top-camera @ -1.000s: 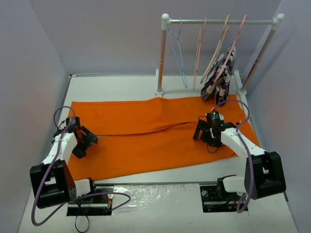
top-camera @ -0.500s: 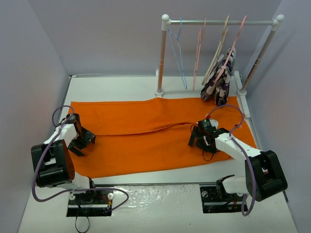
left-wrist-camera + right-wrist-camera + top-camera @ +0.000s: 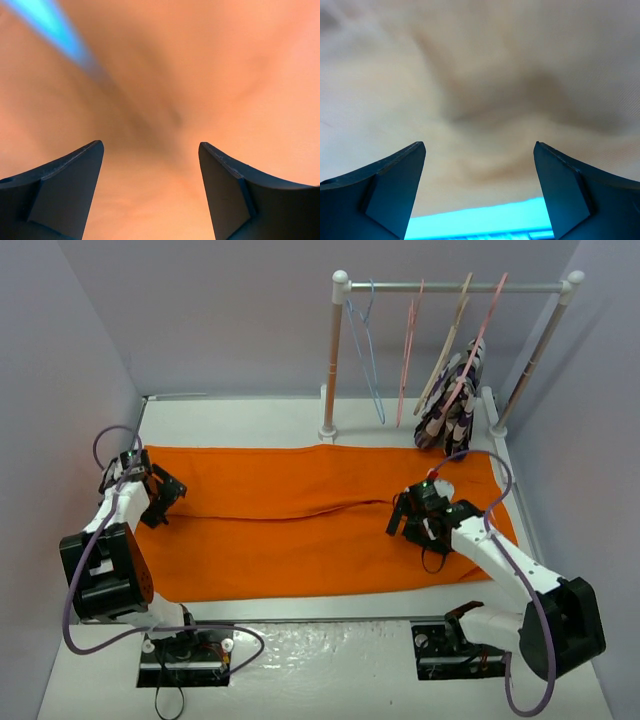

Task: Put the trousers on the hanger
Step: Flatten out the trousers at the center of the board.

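Trousers (image 3: 300,525) flat, left claw (image 3: 168,502) and right claw (image 3: 400,518) released over them, hanger (image 3: 371,368) on rail (image 3: 525,284) beside pink hangers (image 3: 408,340), patterned garment (image 3: 455,405)

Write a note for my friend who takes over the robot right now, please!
left gripper: open, close over the left end of the trousers, holding nothing.
right gripper: open, close over their right part, holding nothing.
The trousers lie spread flat on the table; the hanger hangs bare on the rail.
Done: nothing hung yet.
Left: fetch the hanger, put the trousers on it.
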